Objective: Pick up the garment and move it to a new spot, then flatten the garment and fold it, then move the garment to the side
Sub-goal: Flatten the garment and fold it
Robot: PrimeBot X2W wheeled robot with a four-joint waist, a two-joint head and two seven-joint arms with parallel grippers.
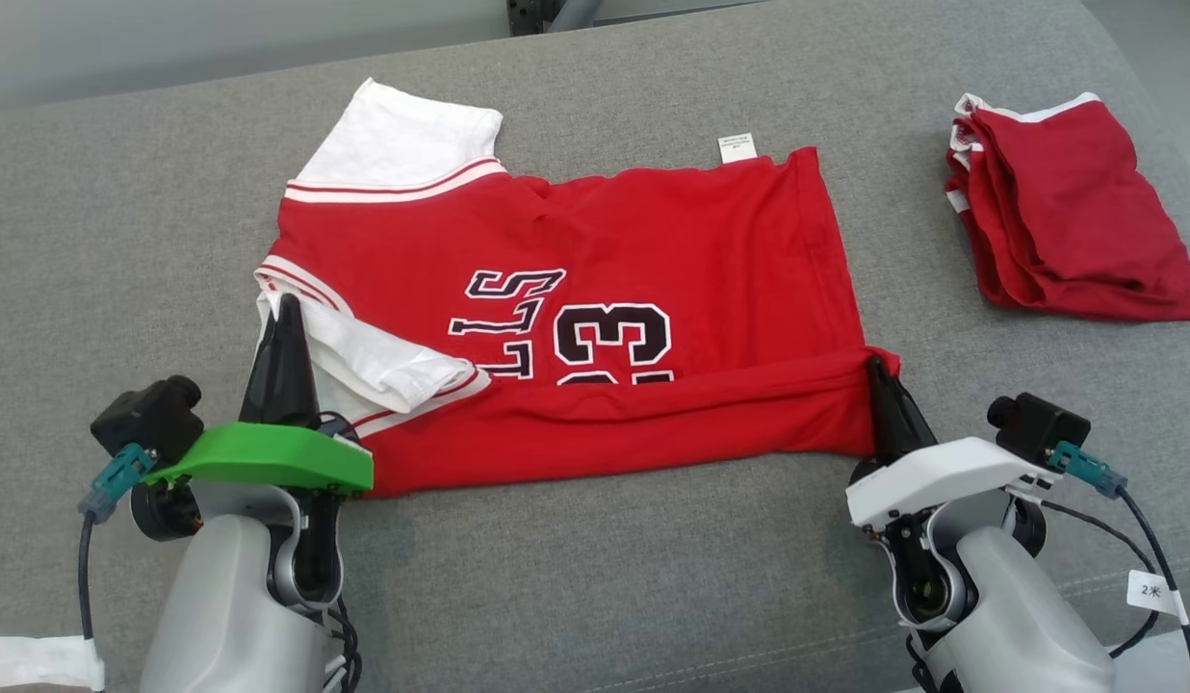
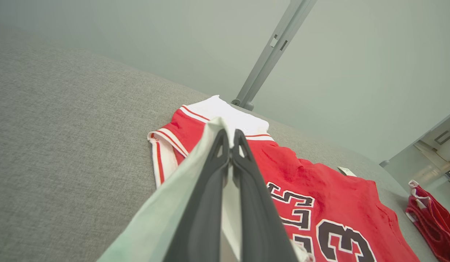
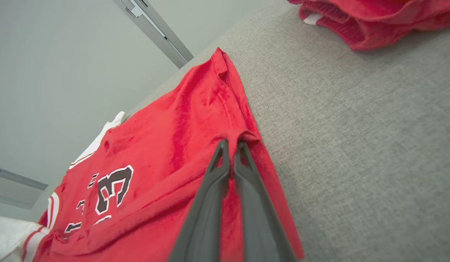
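Pinching garment (image 1: 605,289), both end effectors (image 1: 285,306) (image 1: 876,366) point forward.

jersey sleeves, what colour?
White sleeves with red-striped trim, on a red jersey. Clearest in the head view.

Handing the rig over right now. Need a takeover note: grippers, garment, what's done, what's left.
Left gripper: shut on the white sleeve end of the jersey.
Right gripper: shut on the jersey's red hem corner.
Jersey: spread on the grey surface, with its near edge folded over and covering part of the lettering.
A separate folded red garment lies apart at the far right.
Done: jersey laid out flat, first fold in hand.
Left: finish folding, release, then move the jersey aside.
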